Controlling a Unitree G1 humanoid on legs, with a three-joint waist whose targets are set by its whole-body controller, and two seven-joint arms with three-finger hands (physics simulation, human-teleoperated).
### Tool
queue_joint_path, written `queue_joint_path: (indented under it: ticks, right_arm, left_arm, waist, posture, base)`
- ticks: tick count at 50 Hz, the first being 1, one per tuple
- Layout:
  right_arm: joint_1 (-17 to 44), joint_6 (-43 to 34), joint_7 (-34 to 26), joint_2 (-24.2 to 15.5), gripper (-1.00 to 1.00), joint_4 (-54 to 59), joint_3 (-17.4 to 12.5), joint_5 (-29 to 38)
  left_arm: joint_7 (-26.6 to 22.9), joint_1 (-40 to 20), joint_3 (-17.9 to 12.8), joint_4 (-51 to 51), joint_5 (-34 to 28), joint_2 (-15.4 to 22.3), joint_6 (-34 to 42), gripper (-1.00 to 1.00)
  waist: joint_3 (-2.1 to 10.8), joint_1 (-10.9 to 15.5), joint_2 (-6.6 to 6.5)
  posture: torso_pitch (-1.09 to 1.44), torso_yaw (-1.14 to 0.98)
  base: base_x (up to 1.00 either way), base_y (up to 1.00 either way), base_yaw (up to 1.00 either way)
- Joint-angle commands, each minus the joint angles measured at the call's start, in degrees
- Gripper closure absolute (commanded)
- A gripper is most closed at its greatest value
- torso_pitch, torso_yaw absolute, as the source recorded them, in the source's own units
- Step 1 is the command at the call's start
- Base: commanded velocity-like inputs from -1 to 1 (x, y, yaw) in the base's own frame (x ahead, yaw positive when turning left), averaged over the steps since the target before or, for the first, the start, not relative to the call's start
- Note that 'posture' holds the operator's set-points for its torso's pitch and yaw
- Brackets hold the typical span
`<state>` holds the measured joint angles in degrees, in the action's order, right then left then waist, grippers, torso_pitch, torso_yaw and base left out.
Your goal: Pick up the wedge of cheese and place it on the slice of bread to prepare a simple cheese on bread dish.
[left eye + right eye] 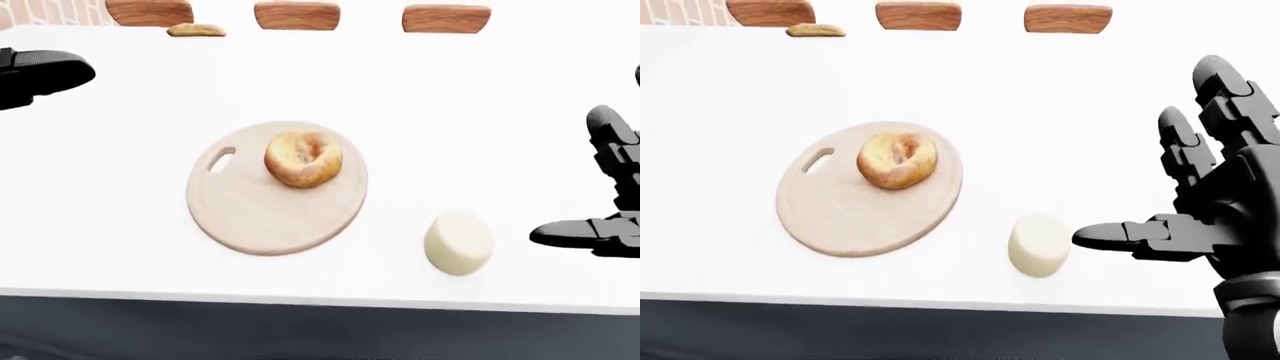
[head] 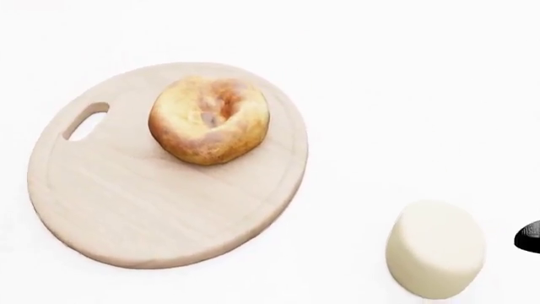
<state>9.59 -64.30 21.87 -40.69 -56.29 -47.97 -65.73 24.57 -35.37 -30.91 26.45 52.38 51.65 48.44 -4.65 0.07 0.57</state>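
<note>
three head cameras, all looking down over the white counter (image 1: 480, 97).

the head view sits closest and steepest, filled by the round board (image 2: 152, 202), the bread ring (image 2: 209, 120) and the pale cheese (image 2: 435, 248). the two eye views stand further off, taking in the counter's near edge and wooden blocks (image 1: 297, 15) at the top; all three share board, bread and cheese.

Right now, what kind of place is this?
Probably a kitchen or dining counter: a white counter holding a round wooden cutting board with bread on it, and wooden chair backs along the top edge.
</note>
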Motion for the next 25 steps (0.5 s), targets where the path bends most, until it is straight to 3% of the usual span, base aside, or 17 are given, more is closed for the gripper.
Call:
queue_joint_path:
  ticks: [1,9,14,25]
  right_arm:
    - [-0.1,1.7,-0.6,0.3,-1.00,-0.7,-0.8,0.4]
    - [-3.6,3.2,-6.2,4.1,-1.00,-3.6,-1.8,1.4]
    - [-6.6,7.5,-11.5,5.3,-1.00,-3.7,1.2,6.3]
    - [-4.6,7.1,-12.4,6.0,-1.00,-3.7,9.1,12.3]
  left_arm:
    - [0.1,-1.2,-1.0,0.9,-0.1,1.2,-1.6,-1.00]
    - [-0.1,-1.1,-0.8,0.9,-0.6,1.2,-1.8,-1.00]
    - [-0.5,-1.3,-0.4,0.8,-1.7,0.9,-1.7,-1.00]
    - [-1.6,-1.6,0.4,1.5,-3.5,-0.4,-1.1,-1.00]
  waist:
    - [1.02,0.0,-0.15]
    - [1.04,0.0,-0.28]
    - [1.10,-0.1,-0.38]
    - [1.57,-0.1,-0.47]
  posture:
    - [0.00,0.00]
    - [0.00,0.00]
    - [0.00,0.00]
    - [0.00,0.00]
  base:
    - [0.00,0.00,0.00]
    - [0.00,0.00,0.00]
    - [0.00,0.00,0.00]
    - [0.00,0.00,0.00]
